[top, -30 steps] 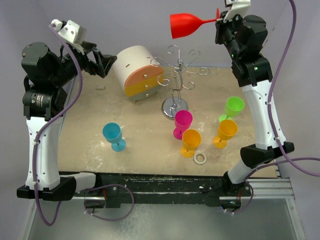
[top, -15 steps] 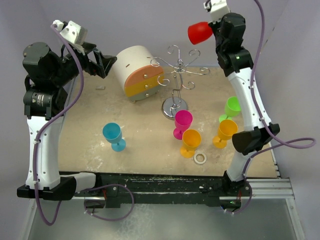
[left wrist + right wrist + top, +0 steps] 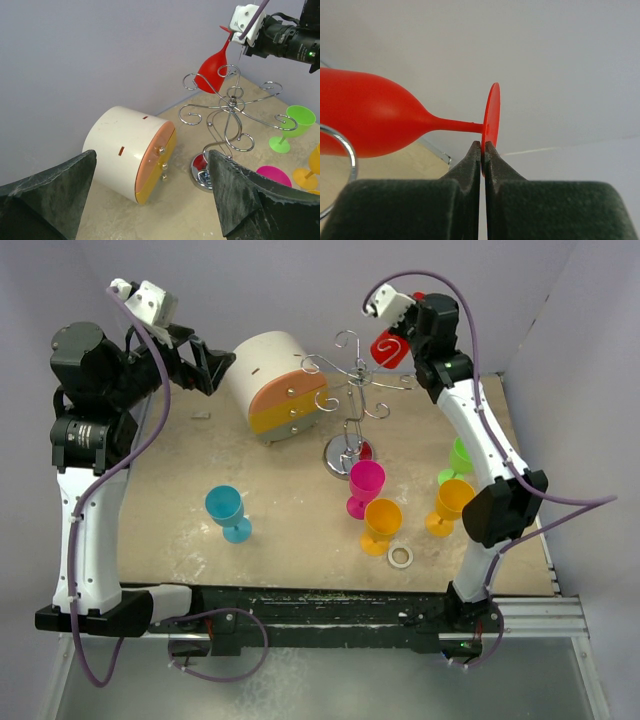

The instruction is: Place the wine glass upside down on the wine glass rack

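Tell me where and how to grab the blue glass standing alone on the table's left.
Probably the thin stem of the blue glass, between bowl and foot, coming in level from the left with the open left claw. It stands upright, foot flat on the table, so the stem is the narrow part.

Round white-and-orange drawer box [image 3: 275, 388] sits upper middle on the tabletop [image 3: 290, 490]. Blue goblet [image 3: 226, 510] is alone at center left. Pink goblet [image 3: 365, 485], orange goblet [image 3: 382, 523], second orange goblet [image 3: 452, 504] and green goblet [image 3: 465, 455] are bunched right, small ring [image 3: 401, 557] below.
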Robot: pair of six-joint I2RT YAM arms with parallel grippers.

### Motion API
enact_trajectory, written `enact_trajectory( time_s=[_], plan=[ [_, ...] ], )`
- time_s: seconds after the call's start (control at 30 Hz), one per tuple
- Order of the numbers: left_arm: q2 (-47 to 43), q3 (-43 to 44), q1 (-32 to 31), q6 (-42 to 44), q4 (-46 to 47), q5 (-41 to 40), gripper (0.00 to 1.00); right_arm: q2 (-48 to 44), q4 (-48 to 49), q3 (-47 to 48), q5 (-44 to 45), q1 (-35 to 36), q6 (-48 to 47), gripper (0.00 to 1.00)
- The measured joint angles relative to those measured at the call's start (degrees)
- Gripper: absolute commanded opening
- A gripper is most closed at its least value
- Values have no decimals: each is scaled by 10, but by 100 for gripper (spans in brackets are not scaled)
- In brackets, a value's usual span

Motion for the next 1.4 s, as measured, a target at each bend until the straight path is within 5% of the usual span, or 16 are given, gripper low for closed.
enact_trajectory(
  time_s=[0.53, 1.4],
  plan=[
    [1, -13, 1, 0, 1, 0, 96, -41, -69, -16, -163, 3, -143, 0],
    [-1, -21, 1, 1, 1, 0, 97, -35, -175, 22, -280, 10, -255, 0]
  ],
)
